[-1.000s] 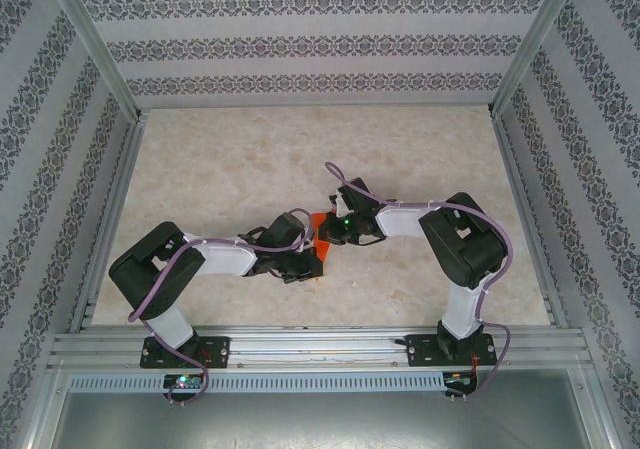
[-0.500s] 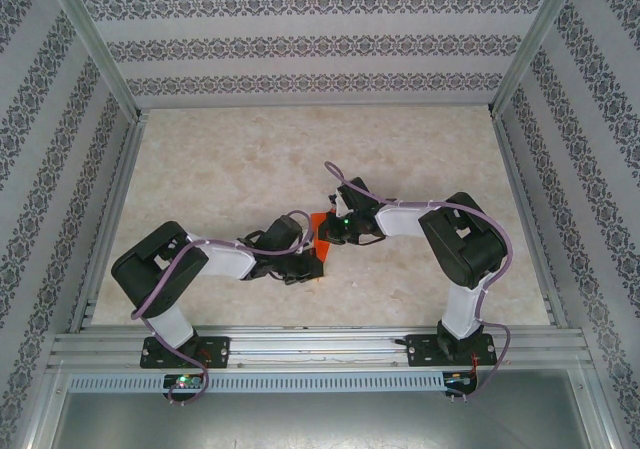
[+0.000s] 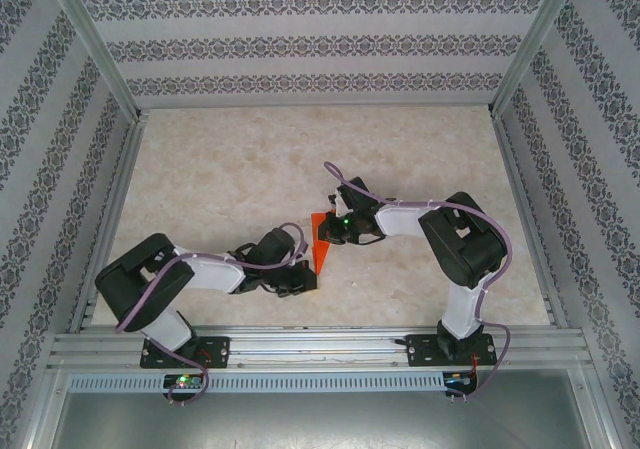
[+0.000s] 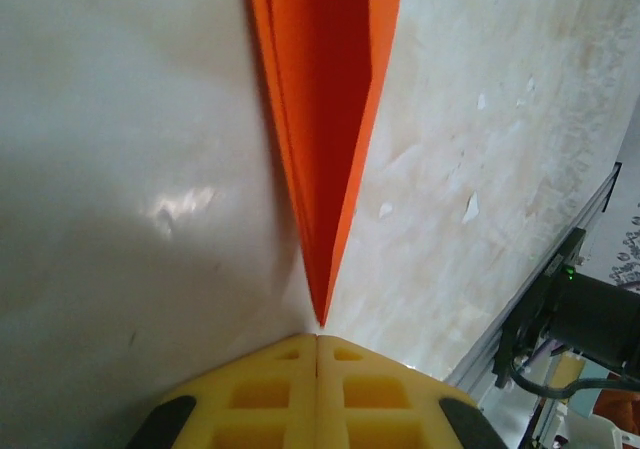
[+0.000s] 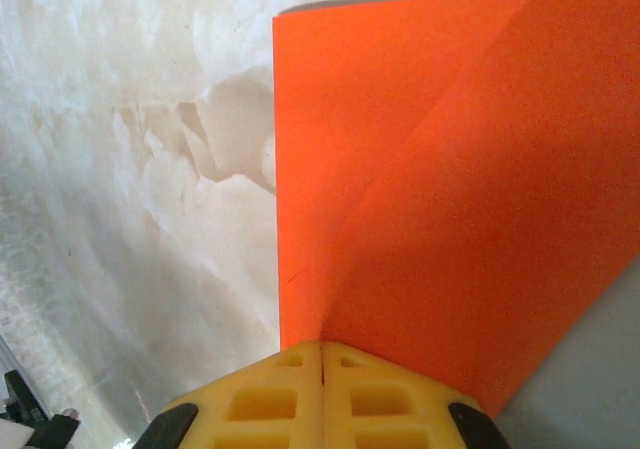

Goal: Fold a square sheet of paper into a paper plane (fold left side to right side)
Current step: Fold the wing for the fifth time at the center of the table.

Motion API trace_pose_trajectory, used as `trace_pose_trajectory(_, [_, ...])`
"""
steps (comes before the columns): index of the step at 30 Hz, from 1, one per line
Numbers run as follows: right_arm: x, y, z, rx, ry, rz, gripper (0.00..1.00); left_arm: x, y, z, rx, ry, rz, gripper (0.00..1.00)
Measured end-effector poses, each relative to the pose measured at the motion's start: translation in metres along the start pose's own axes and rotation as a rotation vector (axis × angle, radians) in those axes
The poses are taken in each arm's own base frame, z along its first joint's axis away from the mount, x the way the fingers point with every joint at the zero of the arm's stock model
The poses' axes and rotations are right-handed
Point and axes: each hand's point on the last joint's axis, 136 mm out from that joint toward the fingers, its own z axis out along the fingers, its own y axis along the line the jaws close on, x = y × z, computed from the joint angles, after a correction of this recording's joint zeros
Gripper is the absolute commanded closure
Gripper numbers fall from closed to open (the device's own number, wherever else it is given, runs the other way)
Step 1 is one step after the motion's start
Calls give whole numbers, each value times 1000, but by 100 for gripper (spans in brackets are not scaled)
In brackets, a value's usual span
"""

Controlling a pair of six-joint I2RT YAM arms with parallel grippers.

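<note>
My left gripper (image 4: 317,344) is closed, fingers together right at the sharp tip of the folded paper (image 3: 321,244), my right gripper (image 5: 322,351) is closed too, tips on a crease, and the paper lies toward the near edge of the worktop (image 3: 250,159), about midway along it

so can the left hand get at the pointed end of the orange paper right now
Probably yes. The orange paper has its point right at the tips of the left hand, which is shut, with only bare table on either side. The right hand grips the wider end, clear of that point.
</note>
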Motion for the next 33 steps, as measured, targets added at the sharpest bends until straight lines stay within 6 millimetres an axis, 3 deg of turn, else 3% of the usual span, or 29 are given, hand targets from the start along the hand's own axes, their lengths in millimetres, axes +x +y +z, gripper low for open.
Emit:
trace_pose_trajectory(4, [0,0,0,0,0,0,100,-6,-21,-19,23,-25,31,95])
trace_pose_trajectory(9, [0,0,0,0,0,1,100,-35,-43,-34,71,-83,58,95])
trace_pose_trajectory(22, [1,1,1,-1,0,-4,100,-65,-32,6,23,-13,65,97])
trace_pose_trajectory(33, [1,1,1,0,1,-3,100,-77,-11,9,-27,-40,65,98])
